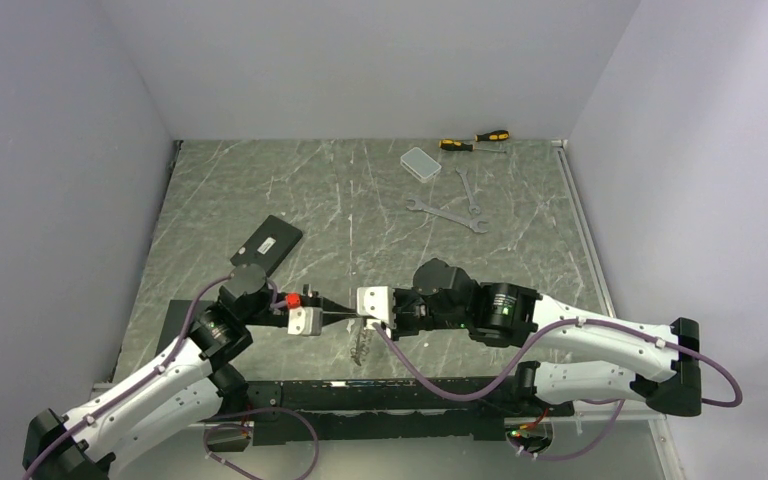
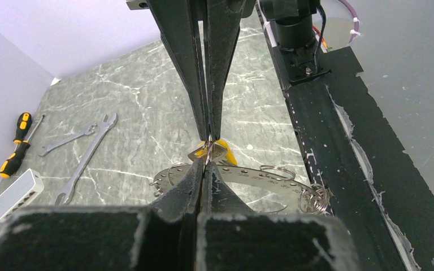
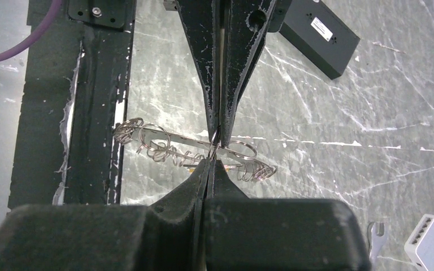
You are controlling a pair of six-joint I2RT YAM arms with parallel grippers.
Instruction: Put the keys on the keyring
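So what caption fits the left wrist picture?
Left fingers and right fingers, shut, meet tip to tip at a small ring by the yellow key.

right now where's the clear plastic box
In the top view the clear plastic box lies near the far edge of the table, right of centre, just left of the screwdrivers and beyond the two wrenches.

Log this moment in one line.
left end effector shut on ring | right end effector shut on ring | yellow key by tips

Keyring (image 3: 183,142): flat silver strip, slightly curved, perforated, small wire loops clustered along it and at both ends; held above counter (image 3: 344,141) by both grippers. Yellow-headed key (image 2: 228,153) just beside its middle.
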